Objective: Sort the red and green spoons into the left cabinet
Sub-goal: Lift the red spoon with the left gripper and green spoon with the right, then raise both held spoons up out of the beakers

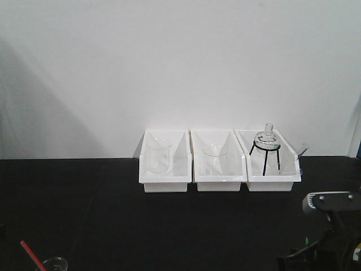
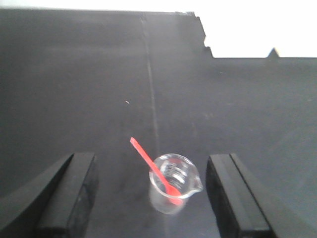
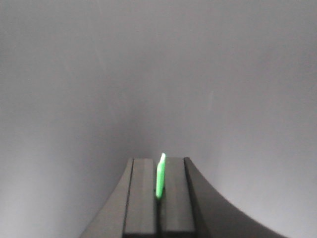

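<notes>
Two spoons, two hands

We see the left hand [image 2: 151, 173] spread wide, holding nothing, straddling a glass beaker [image 2: 171, 193] on the black surface [image 2: 99, 74]. The red spoon [image 2: 147, 159] leans inside it. Closed tight, the right hand [image 3: 158, 171] pinches the green spoon [image 3: 160, 177].

Soft, dim, blurry; wall shadows.

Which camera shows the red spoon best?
The left wrist view: the red spoon leans in a small glass beaker between the open left fingers. The front view catches only part of its handle at the bottom left. The right wrist view shows none of it, just the green spoon.
</notes>
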You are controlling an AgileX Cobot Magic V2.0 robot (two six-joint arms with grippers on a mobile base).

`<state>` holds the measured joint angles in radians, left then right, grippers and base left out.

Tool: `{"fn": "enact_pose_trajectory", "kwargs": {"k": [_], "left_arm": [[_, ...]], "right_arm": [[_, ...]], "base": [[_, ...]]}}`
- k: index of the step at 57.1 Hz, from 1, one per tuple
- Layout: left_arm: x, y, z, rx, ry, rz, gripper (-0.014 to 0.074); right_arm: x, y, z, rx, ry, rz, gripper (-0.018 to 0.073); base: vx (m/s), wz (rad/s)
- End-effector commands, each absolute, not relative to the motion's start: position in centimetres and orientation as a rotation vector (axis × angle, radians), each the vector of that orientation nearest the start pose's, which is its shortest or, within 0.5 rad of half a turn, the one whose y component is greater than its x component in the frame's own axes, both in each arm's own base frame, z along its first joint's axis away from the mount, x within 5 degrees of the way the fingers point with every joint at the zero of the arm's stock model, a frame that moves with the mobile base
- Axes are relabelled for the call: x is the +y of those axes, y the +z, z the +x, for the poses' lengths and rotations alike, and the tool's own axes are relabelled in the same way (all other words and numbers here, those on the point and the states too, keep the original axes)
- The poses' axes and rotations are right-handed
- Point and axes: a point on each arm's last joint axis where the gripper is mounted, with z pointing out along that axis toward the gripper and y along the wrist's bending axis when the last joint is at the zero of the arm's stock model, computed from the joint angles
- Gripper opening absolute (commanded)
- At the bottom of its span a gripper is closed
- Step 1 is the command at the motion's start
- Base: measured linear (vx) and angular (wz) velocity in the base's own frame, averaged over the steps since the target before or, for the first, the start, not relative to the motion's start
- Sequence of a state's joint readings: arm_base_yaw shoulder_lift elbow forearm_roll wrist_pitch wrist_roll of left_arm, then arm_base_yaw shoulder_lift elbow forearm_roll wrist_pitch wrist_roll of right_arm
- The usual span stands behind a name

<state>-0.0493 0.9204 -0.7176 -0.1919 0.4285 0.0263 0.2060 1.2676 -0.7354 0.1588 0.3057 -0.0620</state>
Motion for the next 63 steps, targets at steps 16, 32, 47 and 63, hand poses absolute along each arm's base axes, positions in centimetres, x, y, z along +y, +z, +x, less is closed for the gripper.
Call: {"fn": "enact_pose_trajectory", "kwargs": {"k": [16,32,47,63], "left_arm": [[-1.9,30.4,22.3,2.14,-0.391,-0.402,0.0587],[-1.8,26.6,26.7,2.14,-0.42,-0.555,0.0587],[-1.5,23.2,29.7,2.125,-0.371,-0.598,0.0587],[-2.0,21.4,32.9,2.169,-0.355,-0.591,0.0556]], "right_arm": [[4.7,33.7,20.6,1.931,0.205,-0.177,-0.0004],[4.5,34.1,19.7,1.931,0.197,-0.196,-0.0004],[4.3,33.9,19.7,1.95,0.137,-0.25,-0.0004],[4.3,33.9,19.7,1.952,0.131,-0.255,-0.0004]], "base": [[0.0,0.0],[0.0,0.0],[0.0,0.0],[0.0,0.0]]}}
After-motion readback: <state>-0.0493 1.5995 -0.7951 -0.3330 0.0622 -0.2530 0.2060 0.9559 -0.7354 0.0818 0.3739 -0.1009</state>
